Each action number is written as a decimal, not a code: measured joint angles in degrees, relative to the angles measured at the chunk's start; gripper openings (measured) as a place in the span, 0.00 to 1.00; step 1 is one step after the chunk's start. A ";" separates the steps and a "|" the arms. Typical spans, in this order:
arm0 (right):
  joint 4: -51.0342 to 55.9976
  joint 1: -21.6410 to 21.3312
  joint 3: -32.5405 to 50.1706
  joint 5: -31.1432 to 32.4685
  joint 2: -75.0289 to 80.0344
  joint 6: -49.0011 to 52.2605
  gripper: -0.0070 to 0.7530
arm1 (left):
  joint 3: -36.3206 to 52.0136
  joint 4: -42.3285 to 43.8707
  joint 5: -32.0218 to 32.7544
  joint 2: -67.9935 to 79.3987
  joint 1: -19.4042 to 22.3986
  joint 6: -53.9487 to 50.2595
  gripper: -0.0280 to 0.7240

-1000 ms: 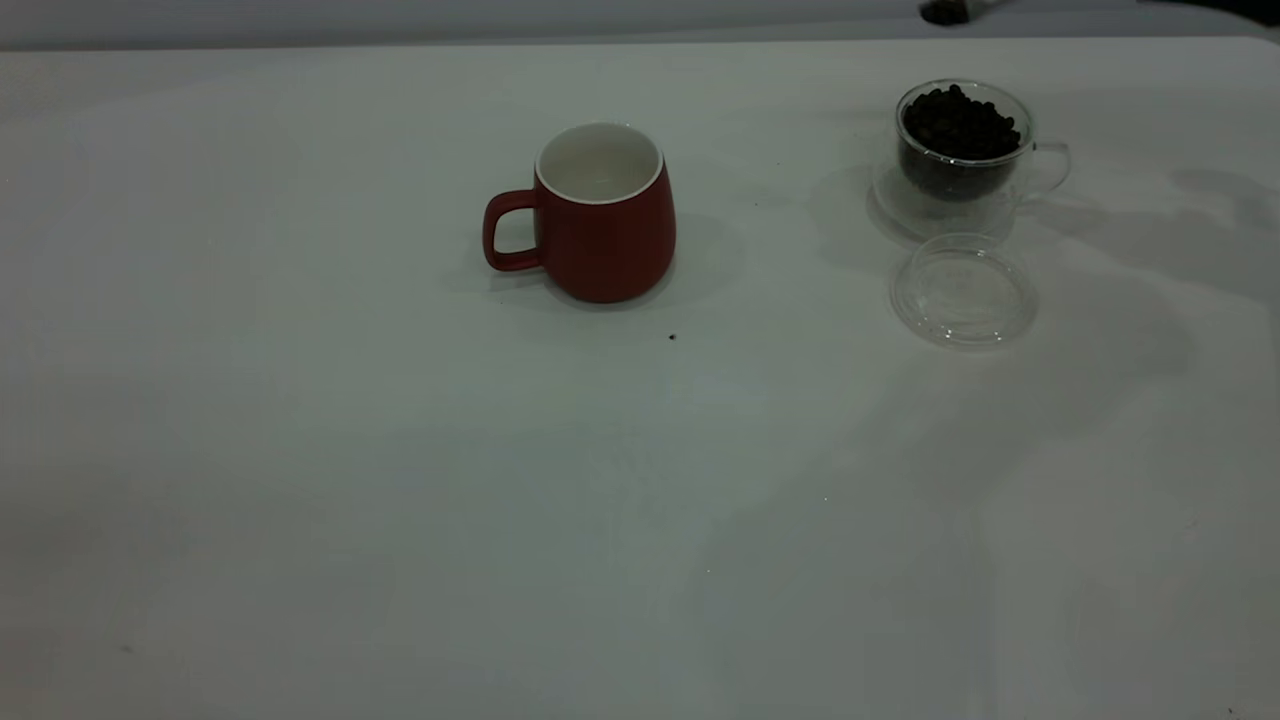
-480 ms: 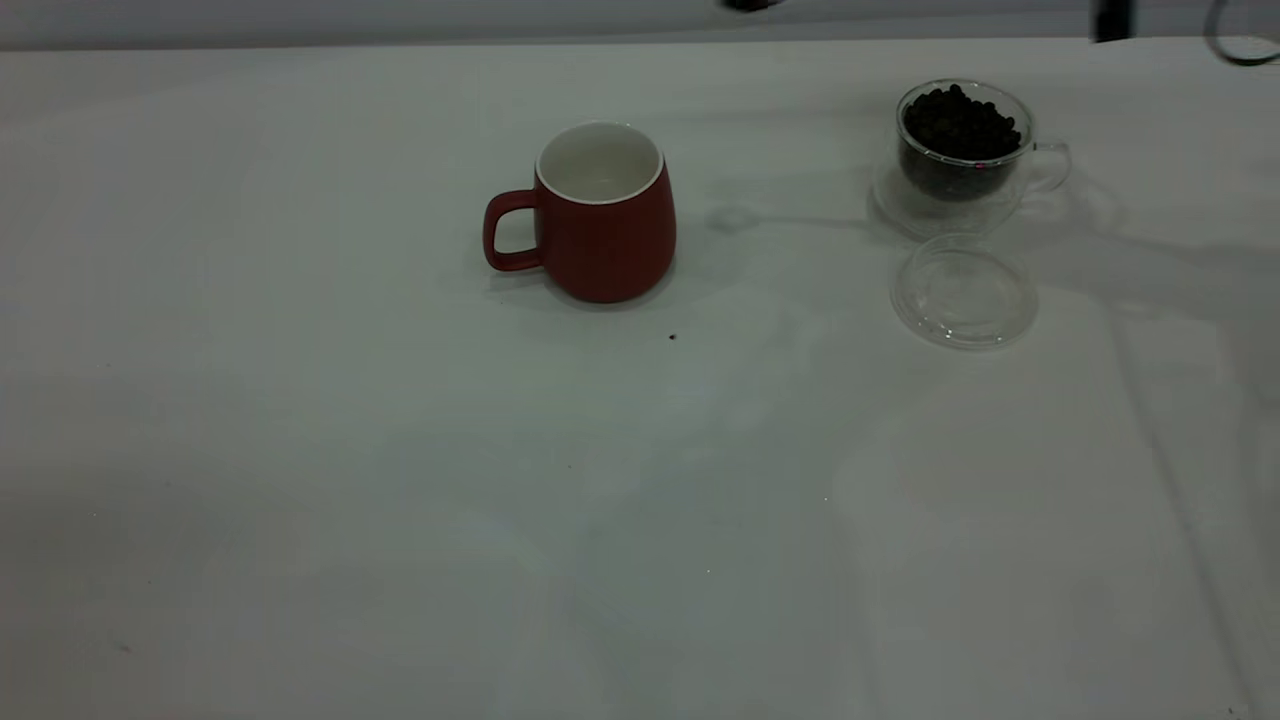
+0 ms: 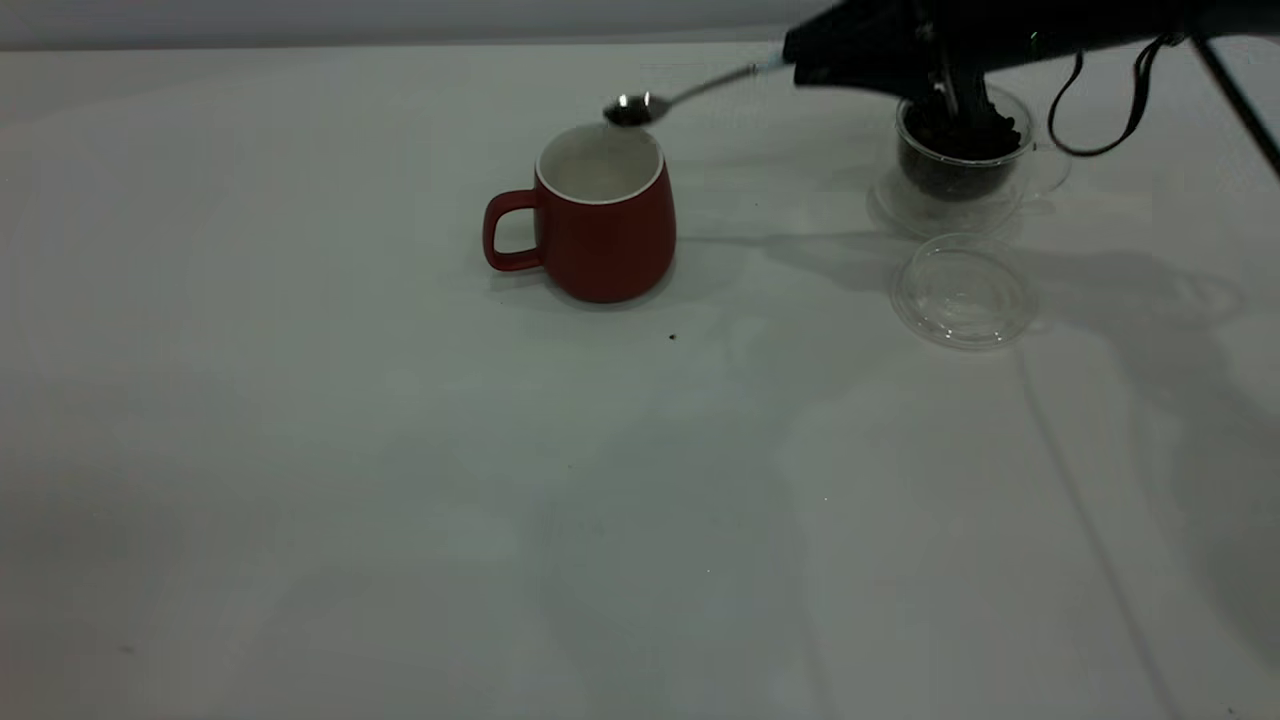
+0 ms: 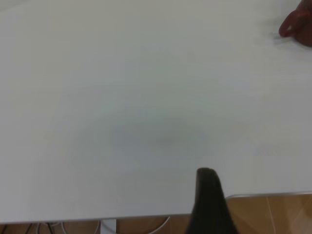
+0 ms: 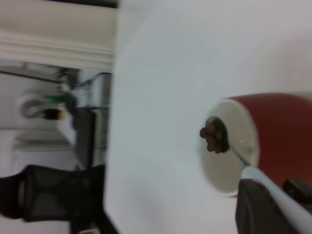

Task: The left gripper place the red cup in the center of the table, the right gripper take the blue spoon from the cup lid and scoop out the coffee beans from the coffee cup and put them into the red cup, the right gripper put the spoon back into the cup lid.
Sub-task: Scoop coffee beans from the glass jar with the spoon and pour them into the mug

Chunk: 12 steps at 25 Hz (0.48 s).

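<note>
Right gripper (image 3: 800,60) clamped on blue spoon (image 3: 690,95) — bowl with coffee beans (image 5: 210,134) over red cup (image 3: 600,215); left gripper (image 4: 210,204) parked, fingers — cannot tell.

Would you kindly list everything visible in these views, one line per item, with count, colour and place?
red cup: one, dark red, white inside, mid-table, handle toward the left arm's side.
blue spoon: one, metal bowl, pale blue handle, held over the red cup's rim.
coffee beans: a few brown ones on the spoon; dark heap in the coffee cup.
coffee cup: one, clear glass, far right of the table.
cup lid: one, clear, just in front of the coffee cup, empty.
table: one, white.
right end effector: black, gripping the spoon handle.
left end effector: black, near the table edge.
</note>
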 joint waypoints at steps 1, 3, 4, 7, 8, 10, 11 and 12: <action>0.00 0.33 0.00 -0.93 0.12 -0.22 0.15 | 0.00 0.00 0.00 0.00 0.00 0.00 0.82; -0.06 0.88 0.00 -2.11 0.12 -1.00 0.15 | 0.00 0.00 0.00 0.00 0.00 0.00 0.82; -0.06 1.11 0.00 -2.34 0.12 -1.46 0.15 | 0.00 0.00 0.00 0.00 0.00 0.00 0.82; -0.06 1.54 0.00 -3.16 0.12 -4.19 0.15 | 0.00 0.00 0.00 0.00 0.00 0.00 0.82; -0.06 1.54 0.00 -3.54 0.12 -5.24 0.15 | 0.00 0.00 0.00 0.00 0.00 0.00 0.82; -0.06 1.54 0.00 -3.98 0.12 -8.35 0.15 | 0.00 0.00 0.00 0.00 0.00 0.00 0.82; -0.06 1.54 0.00 -4.03 0.12 -10.49 0.15 | 0.00 0.00 0.00 0.00 0.00 0.00 0.82; -0.06 1.74 0.00 -4.16 0.12 -12.53 0.15 | 0.00 0.00 0.00 0.00 0.00 0.00 0.82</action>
